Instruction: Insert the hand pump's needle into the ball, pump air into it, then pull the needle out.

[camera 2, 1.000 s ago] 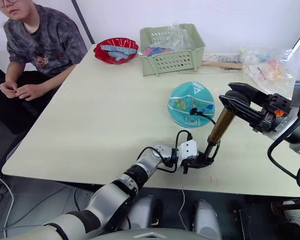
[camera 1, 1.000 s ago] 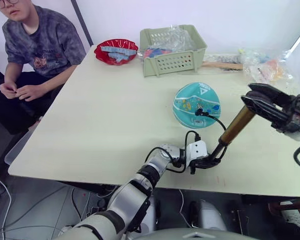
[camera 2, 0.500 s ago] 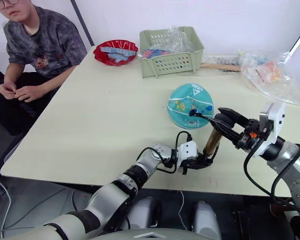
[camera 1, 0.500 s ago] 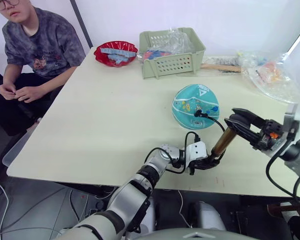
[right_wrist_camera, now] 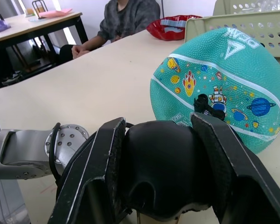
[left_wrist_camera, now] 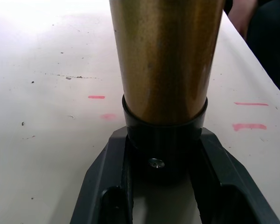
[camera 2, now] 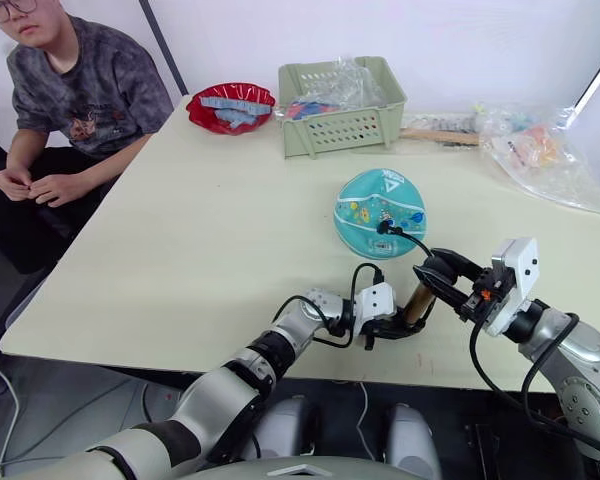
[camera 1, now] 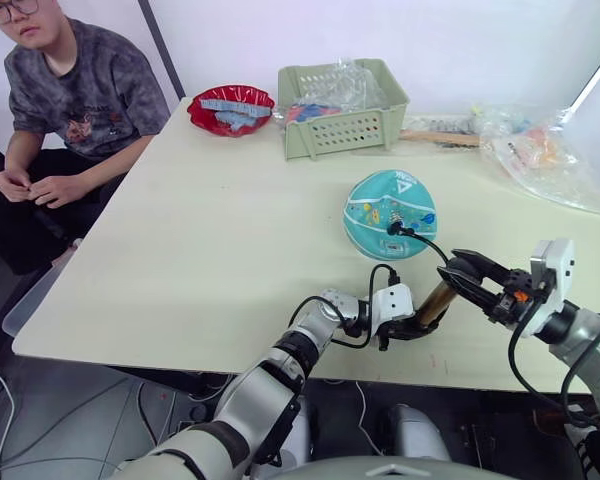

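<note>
The teal ball (camera 1: 390, 213) with cartoon prints lies on the table, right of centre, and looks flattened underneath. The black fitting (right_wrist_camera: 203, 103) at the end of the thin hose (camera 1: 421, 241) sits against the ball's near side; the needle's pin is hidden. The hand pump (camera 1: 436, 301) stands tilted near the front edge. My left gripper (camera 1: 412, 325) is shut on its black bottom cap (left_wrist_camera: 164, 149), below the gold cylinder (left_wrist_camera: 165, 60). My right gripper (camera 1: 460, 272) is shut on the black T-handle (right_wrist_camera: 161, 172), which sits low, close to the cylinder's top.
A green basket (camera 1: 342, 105) with plastic bags stands at the back, a red bowl (camera 1: 230, 105) to its left and a clear bag of items (camera 1: 540, 150) at the back right. A person (camera 1: 60, 90) sits at the table's left side. Red marks (left_wrist_camera: 249, 126) dot the table near the pump.
My right gripper has pushed the T-handle down, from high above the table to close to the cylinder. The left gripper has kept hold of the pump's base.
</note>
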Available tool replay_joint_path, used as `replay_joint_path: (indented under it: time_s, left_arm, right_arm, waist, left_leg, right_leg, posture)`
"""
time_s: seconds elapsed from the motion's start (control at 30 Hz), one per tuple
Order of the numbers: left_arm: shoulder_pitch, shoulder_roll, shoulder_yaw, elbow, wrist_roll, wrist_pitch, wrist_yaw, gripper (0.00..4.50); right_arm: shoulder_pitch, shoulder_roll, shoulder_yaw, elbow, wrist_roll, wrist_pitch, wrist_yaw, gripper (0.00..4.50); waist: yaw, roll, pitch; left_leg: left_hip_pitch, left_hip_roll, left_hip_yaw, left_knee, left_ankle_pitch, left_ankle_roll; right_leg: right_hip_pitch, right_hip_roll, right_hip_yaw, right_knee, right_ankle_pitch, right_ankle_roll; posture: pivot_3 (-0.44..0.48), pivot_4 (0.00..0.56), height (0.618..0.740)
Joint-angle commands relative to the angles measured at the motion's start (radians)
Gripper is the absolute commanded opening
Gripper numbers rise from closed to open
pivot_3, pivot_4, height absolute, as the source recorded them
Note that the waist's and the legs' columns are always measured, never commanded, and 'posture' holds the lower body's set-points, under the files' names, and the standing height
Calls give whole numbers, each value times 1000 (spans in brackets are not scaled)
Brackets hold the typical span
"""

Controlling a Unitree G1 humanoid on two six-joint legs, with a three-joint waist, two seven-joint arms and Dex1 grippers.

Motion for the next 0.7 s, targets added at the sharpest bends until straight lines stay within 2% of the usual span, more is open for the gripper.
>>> replay_joint_path:
  time_s: [0.03,0.17,0.3,0.43,0.7]
  left_arm:
    - [28,7,-18,57,32,38,4,1128]
    - [29,7,-18,60,35,36,7,1128]
    - [34,10,-20,63,37,33,9,1128]
    - [34,11,-22,63,36,29,10,1128]
    - [38,12,-23,63,37,25,8,1128]
  right_arm:
    - [2,13,16,11,33,26,28,1714]
    - [-60,-9,-50,-7,57,14,32,1710]
    - [-136,-63,-161,-38,228,70,52,1710]
    - [-187,-147,-244,-42,326,128,69,1710]
    - [-271,-250,-340,-18,391,159,78,1710]
  waist:
    - [1,1,0]
    - [1,2,1]
    - [1,9,8]
    - [3,8,10]
    - [3,8,11]
  left_leg:
    - [0,0,0,0,0,0]
    - [0,0,0,0,0,0]
    - [-1,-1,3,0,0,0]
    - [-1,-2,5,0,0,1]
    - [-1,-2,9,0,-1,2]
  right_leg:
    - [0,0,0,0,0,0]
    - [0,0,0,0,0,-1]
    - [-1,-2,2,0,1,0]
    - [-1,-2,5,-1,2,2]
    - [-4,-2,9,-1,3,3]
  posture:
    - [0,150,740]
    - [0,150,740]
    - [0,150,740]
    - [0,150,740]
    - [0,150,740]
